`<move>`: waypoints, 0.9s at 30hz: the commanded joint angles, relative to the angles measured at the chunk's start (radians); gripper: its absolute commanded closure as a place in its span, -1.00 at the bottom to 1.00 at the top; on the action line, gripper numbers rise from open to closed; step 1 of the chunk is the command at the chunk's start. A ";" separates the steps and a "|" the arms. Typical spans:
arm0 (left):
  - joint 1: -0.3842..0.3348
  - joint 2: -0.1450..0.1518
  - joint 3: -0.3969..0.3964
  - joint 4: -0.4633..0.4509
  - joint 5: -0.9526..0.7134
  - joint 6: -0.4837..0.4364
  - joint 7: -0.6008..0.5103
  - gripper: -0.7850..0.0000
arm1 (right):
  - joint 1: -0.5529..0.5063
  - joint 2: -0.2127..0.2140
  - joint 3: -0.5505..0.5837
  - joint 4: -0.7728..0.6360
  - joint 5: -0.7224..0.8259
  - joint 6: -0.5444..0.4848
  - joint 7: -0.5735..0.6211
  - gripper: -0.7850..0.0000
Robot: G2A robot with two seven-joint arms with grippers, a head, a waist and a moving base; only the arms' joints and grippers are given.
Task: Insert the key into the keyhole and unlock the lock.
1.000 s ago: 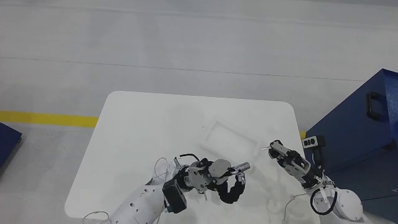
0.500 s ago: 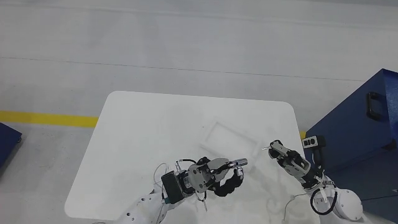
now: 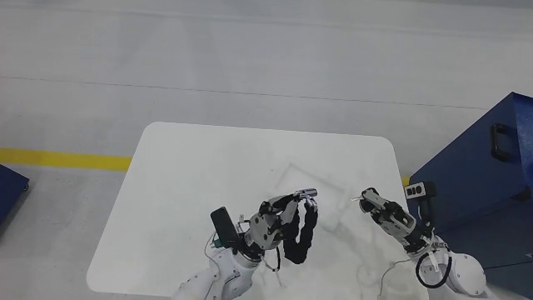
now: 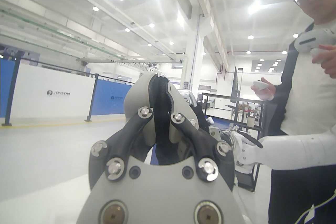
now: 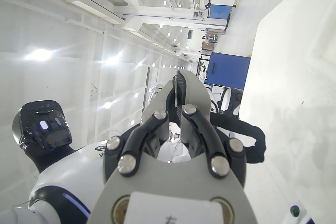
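- Top view, lower middle: left gripper [image 3: 305,195], recorded higher in the frame than a second ago and turned at the wrist. A steady drift upward and slightly leftward is noted across the earlier frames.
- Held at its tips: a small grey metal piece, taken to be the lock [image 3: 311,191], which has been carried along with the gripper. In the left wrist view the fingers are seen pressed together, with the lock's black fabric-covered loop between the pads [image 4: 160,99].
- Lower right of the top view: right gripper [image 3: 364,197], unmoved over the same second and well apart from the left gripper.
- Right wrist view, centre: a thin metal blade, taken to be the key [image 5: 174,90], pinched between the closed fingers, its edge showing along the pad.
- Relation: key and lock are judged to be held clear of the table [image 3: 183,183]. They sit roughly level across the frame, lock to the left and key to the right, not touching. Which way the keyhole faces cannot be told.
- Meaning for the task: the lock is judged to have been re-presented while the key waited. Insertion is not yet begun; the gap must be closed with blade and keyhole lined up.
- Middle of the table, past the grippers: a faint rectangular outline [image 3: 316,177].
- Far right edge: a blue cabinet [image 3: 491,167], standing beside the table.
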 commanded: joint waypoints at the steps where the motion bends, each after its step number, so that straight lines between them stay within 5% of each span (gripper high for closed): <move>1: 0.019 -0.004 -0.003 -0.008 -0.076 -0.020 -0.041 1.00 | 0.000 0.000 0.000 0.000 0.000 0.000 0.000 1.00; 27: 0.118 -0.041 -0.027 -0.055 -0.468 -0.159 -0.245 1.00 | 0.000 0.000 0.000 0.000 0.000 0.000 0.000 1.00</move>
